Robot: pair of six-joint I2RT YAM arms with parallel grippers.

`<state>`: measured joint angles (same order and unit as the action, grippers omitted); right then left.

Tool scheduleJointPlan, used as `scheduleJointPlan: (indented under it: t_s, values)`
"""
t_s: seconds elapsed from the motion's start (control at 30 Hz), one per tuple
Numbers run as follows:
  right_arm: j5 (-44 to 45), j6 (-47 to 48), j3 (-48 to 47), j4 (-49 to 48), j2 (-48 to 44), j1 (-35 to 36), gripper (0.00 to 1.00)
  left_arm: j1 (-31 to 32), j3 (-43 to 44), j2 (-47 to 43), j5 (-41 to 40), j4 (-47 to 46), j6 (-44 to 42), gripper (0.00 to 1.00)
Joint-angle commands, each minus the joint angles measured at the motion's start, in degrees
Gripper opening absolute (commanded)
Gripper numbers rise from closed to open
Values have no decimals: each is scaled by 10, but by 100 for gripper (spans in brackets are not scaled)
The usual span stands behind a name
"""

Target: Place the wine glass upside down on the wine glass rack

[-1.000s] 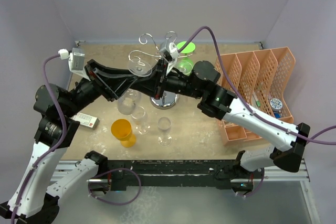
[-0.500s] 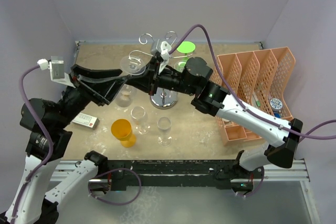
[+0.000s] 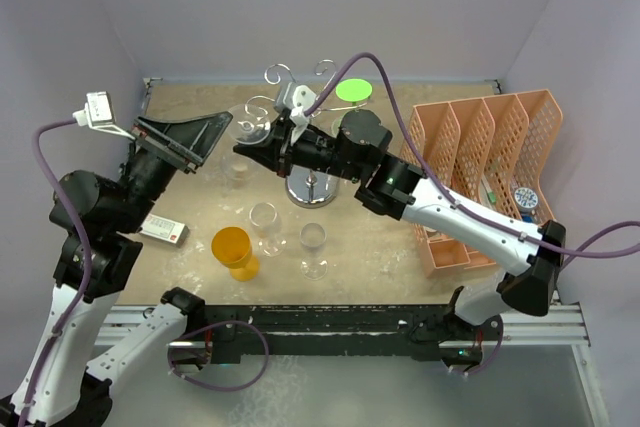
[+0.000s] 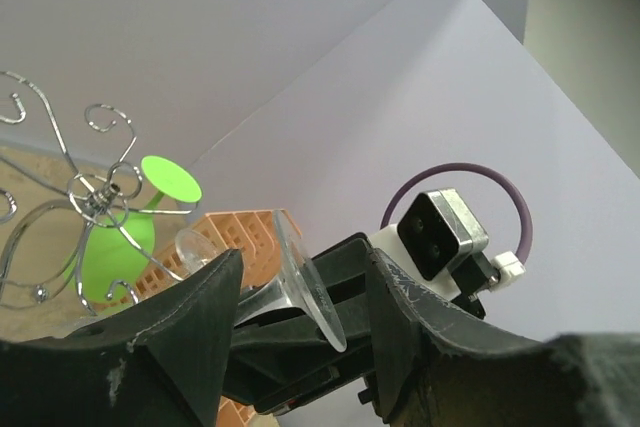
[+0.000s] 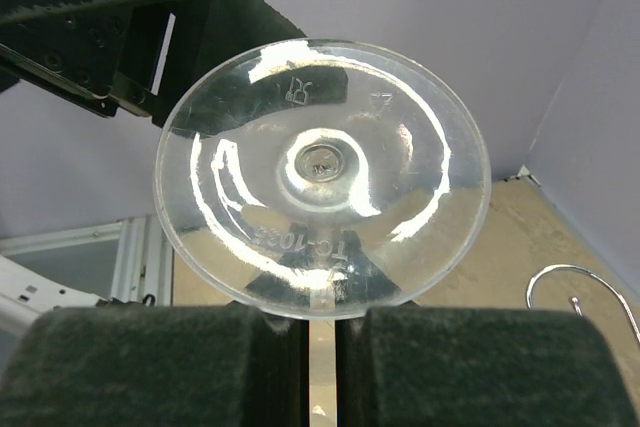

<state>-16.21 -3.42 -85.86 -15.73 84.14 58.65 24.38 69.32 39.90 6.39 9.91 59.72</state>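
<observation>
Upside down: wine glass (image 5: 322, 162) stem nearer upright than level, foot up.

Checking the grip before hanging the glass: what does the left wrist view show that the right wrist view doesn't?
Left wrist only: the green glass, the orange organiser, and the wine glass foot edge-on beyond the open left gripper. Right wrist only: the foot's embossed underside face-on, with the right gripper shut on the stem. Both: the wine glass and a curl of the wine glass rack.
</observation>
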Motion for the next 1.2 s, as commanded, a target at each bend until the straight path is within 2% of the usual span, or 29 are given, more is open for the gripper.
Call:
scheduleJointPlan:
  t_s: [0.0, 0.07, 0.33, 0.53, 0.73, 0.87, 1.0, 1.13, 1.17]
  values:
    - [29, 37, -21, -46, 3, 1, 0, -1, 35, 16, -25, 40, 42, 50]
    - [42, 47, -20, -45, 9, 1, 0, -1, 44, 24, -31, 70, 44, 48]
    - [51, 67, -26, -45, 26, 1, 0, -1, 42, 25, -60, 144, 53, 32]
    - [47, 101, -19, -40, 31, 2, 0, -1, 32, 29, -54, 123, 68, 16]
    - [45, 112, -8, -53, 34, 2, 0, -1, 22, 38, -45, 113, 83, 14]
    - [38, 106, 0, -61, 28, 2, 0, -1, 13, 37, -52, 109, 89, 0]
    - [29, 93, 12, -68, 14, 2, 1, -1, 12, 29, -76, 105, 95, 0]
    - [30, 65, 46, -109, -19, 2, 24, -1, 18, 23, -122, 97, 112, 0]
    - [31, 58, 54, -118, -30, 2, 34, -1, 21, 23, -135, 96, 114, 0]
